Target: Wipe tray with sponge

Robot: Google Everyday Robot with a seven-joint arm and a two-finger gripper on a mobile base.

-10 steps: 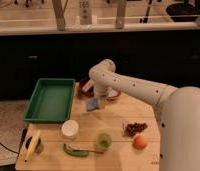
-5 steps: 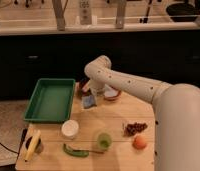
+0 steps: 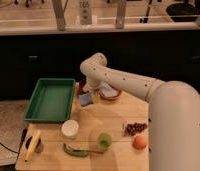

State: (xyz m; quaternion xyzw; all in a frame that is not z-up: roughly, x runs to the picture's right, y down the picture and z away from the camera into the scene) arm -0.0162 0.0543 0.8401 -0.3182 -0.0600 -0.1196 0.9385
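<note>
The green tray [image 3: 49, 100] lies on the left part of the wooden table. The small blue sponge [image 3: 85, 100] hangs just off the tray's right rim, low over the table. My gripper [image 3: 89, 95] points down from the white arm and is shut on the sponge, whose top is hidden by the fingers. The arm bends at an elbow above it and runs off to the right.
A reddish bowl with a pale cloth [image 3: 109, 93] stands right of the gripper. In front are a white cup [image 3: 69, 128], a green cup [image 3: 104, 140], a green pepper [image 3: 75, 150], a banana [image 3: 32, 145], dark grapes [image 3: 135, 128] and an orange fruit [image 3: 139, 142].
The gripper has carried the sponge a little to the left, closer to the tray's right rim. Over the last half second it has kept moving slowly left.
</note>
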